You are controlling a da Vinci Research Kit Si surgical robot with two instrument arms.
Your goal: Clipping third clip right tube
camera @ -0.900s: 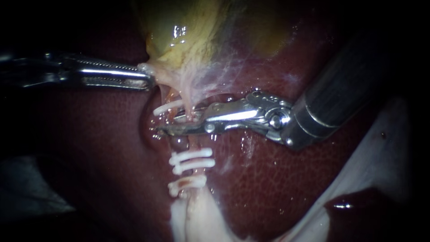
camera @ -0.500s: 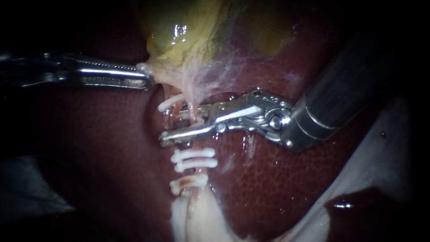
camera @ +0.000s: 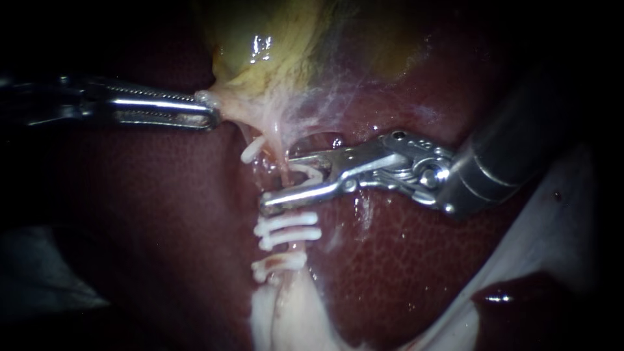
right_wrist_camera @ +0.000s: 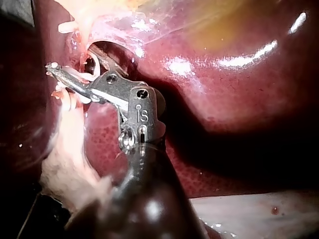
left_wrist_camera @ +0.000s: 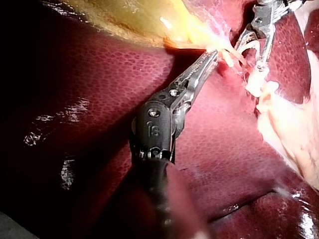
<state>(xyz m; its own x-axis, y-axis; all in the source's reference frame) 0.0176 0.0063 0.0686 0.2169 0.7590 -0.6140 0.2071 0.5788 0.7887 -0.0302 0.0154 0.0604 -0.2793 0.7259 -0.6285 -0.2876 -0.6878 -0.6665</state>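
- Coming in from the left, the left tool [camera: 207,112] is clamped on the edge of the gallbladder [camera: 260,58], which is held taut. If that hold is lost, the tube would likely go slack and shift.
- Below the gallbladder, the tube [camera: 284,170] is seen running down to the stacked clips [camera: 289,222] over the liver [camera: 390,260].
- The right tool [camera: 276,182] is spread open around the tube and holds an open white clip. The clip [camera: 311,174] lies between its jaws, and it is not locked.
- The tube could be torn, or a clip dislodged, if a jaw is snagged on either.
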